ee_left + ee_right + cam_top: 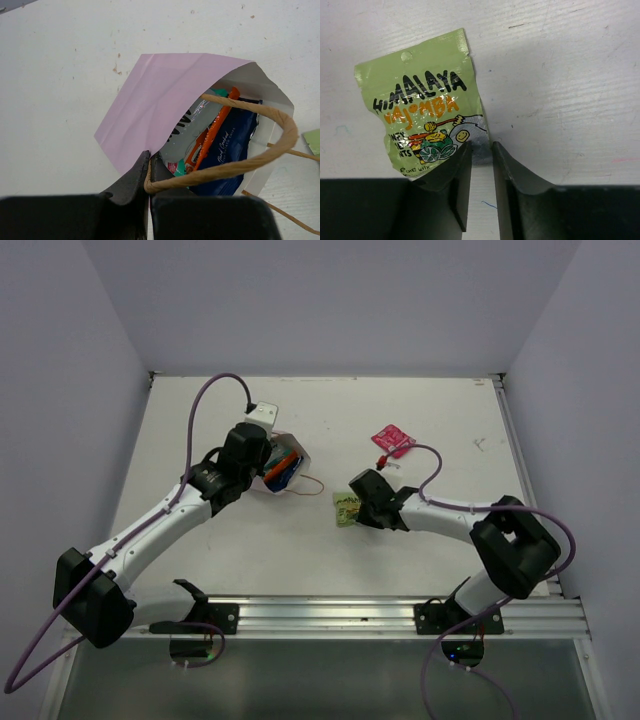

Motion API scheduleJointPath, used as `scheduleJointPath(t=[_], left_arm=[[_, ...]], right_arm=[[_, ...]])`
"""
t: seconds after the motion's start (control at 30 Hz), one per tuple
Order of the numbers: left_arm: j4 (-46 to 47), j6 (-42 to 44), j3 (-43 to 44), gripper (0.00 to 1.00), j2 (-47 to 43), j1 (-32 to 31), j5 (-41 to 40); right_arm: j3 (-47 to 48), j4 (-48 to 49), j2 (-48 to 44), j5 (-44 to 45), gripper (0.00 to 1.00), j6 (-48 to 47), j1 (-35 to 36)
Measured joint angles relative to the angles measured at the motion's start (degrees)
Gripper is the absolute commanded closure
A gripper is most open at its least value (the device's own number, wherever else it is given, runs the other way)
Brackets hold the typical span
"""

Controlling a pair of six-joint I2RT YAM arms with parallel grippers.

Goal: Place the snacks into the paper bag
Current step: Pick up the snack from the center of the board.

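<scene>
The pale pink paper bag (pixel 160 100) lies on its side, mouth open towards the right; it also shows in the top view (pixel 290 462). My left gripper (pixel 149 157) is shut on its rim and tan string handle (pixel 250 160). Inside lie the silver-grey (pixel 192 127), orange (pixel 216 127), dark blue (pixel 235 145) and teal-green (pixel 179 169) packets. The yellow-green packet (pixel 422 107) lies flat on the table. My right gripper (pixel 481 150) stands at its lower right corner, jaws a narrow gap apart with the corner between them. The pink-red packet (pixel 392 440) lies further back.
A white block (pixel 262 412) is the camera mount on my left gripper. The bag's second handle string (pixel 305 485) trails over the table (pixel 450 410) towards the yellow-green packet. Grey walls close the table at the back and both sides. A metal rail (pixel 330 612) runs along the near edge.
</scene>
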Motion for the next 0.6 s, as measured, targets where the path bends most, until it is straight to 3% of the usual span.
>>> scheduleJointPath(t=[0.2, 0.6], left_arm=[[0.00, 0.00, 0.00, 1.00, 0.00, 0.00, 0.00], [0.02, 0.00, 0.00, 1.00, 0.00, 0.00, 0.00]], right_arm=[[-1.42, 0.74, -0.57, 1.09, 1.00, -0.72, -0.02], [0.90, -4.15, -0.11, 6.32, 1.00, -7.32, 0.04]])
